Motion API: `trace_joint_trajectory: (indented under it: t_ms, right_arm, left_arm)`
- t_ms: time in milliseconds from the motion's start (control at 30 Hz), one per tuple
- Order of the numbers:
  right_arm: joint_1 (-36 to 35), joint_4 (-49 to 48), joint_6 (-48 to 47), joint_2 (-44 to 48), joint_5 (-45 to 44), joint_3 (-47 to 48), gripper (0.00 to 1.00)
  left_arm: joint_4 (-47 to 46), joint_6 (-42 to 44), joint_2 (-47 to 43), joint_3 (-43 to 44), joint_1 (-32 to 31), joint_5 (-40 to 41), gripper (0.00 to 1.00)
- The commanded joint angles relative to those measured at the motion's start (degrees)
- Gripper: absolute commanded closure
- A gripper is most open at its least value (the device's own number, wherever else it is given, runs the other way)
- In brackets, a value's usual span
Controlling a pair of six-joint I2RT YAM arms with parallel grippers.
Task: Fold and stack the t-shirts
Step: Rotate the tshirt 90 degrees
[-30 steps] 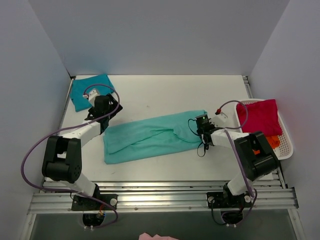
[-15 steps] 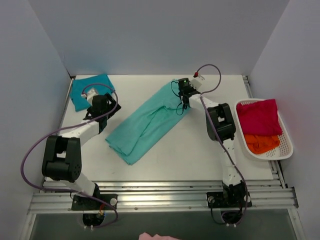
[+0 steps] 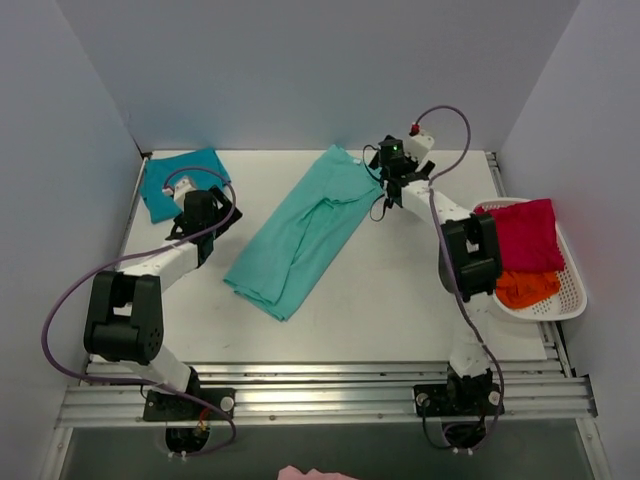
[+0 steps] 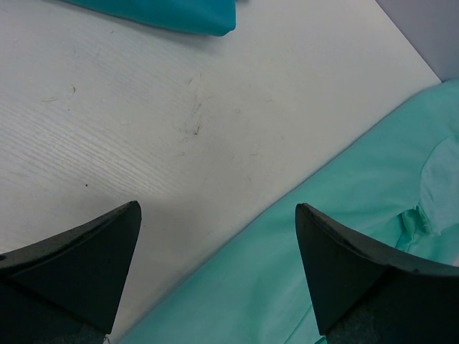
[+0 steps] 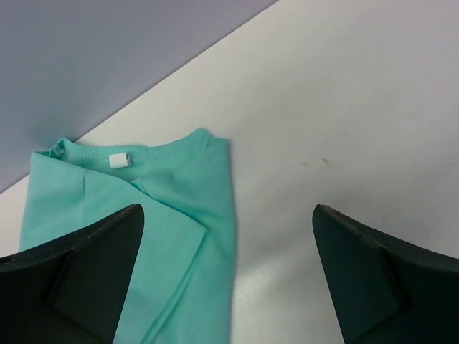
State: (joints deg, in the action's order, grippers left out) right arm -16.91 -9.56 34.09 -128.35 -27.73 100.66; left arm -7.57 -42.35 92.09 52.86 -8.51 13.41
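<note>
The left jaws stood wide open over bare tabletop (image 3: 400, 280), holding nothing; the right jaws likewise gaped wide and empty, touching no cloth. The mint-green t-shirt (image 3: 300, 235) lay flat as a long narrow strip, folded lengthwise, its long axis running diagonally between the two pairs of jaws. Its collar end, with a small white label (image 5: 120, 160), pointed toward the far wall just left of the right jaws. The teal-blue t-shirt (image 3: 180, 182) lay folded beyond the left jaws.
</note>
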Motion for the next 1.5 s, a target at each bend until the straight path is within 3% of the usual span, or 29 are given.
trace_joint_trajectory:
  t_ms: [0,167,267,500,700,900,1267,1367,1467]
  right_arm:
    - [0.03,2.44,6.14,15.56,-8.04,-9.66,0.0]
    - [-5.23,-7.38,20.81,31.66,-1.82,-42.31,0.0]
    - [-11.12,-11.08,25.84,33.08,-0.23,-51.67,0.02]
    - [-26.49,-15.21,32.52,33.69,4.35,-59.95,0.04]
    - [-37.39,-12.86,34.47,32.64,4.61,-56.99,0.05]
    - [-43.72,-11.0,36.84,31.24,6.28,-54.26,0.05]
    - [-47.52,-17.33,39.39,20.7,12.61,-51.88,0.09]
    - [-47.52,-18.47,39.48,19.2,13.75,-51.44,0.15]
    - [-47.52,-18.83,39.04,19.28,13.93,-51.53,0.33]
  left_arm:
    - [-2.53,0.69,-1.57,0.67,0.34,0.65,0.02]
    - [-2.89,0.78,0.18,1.01,0.34,0.13,0.02]
    - [-3.41,0.43,0.8,0.93,0.16,-0.84,0.01]
    - [-3.77,0.16,-0.25,-0.47,-0.28,-1.28,0.0]
    - [-3.33,-0.02,-1.57,-1.53,-0.36,-0.84,0.0]
    - [-2.53,0.33,-3.06,-2.76,-0.36,0.3,0.0]
    - [-2.97,0.16,-2.71,-3.11,-0.28,0.3,0.0]
    - [-2.71,0.42,-2.97,-3.38,-0.19,0.65,0.0]
    - [-2.53,0.69,-3.15,-3.47,-0.1,1.09,0.0]
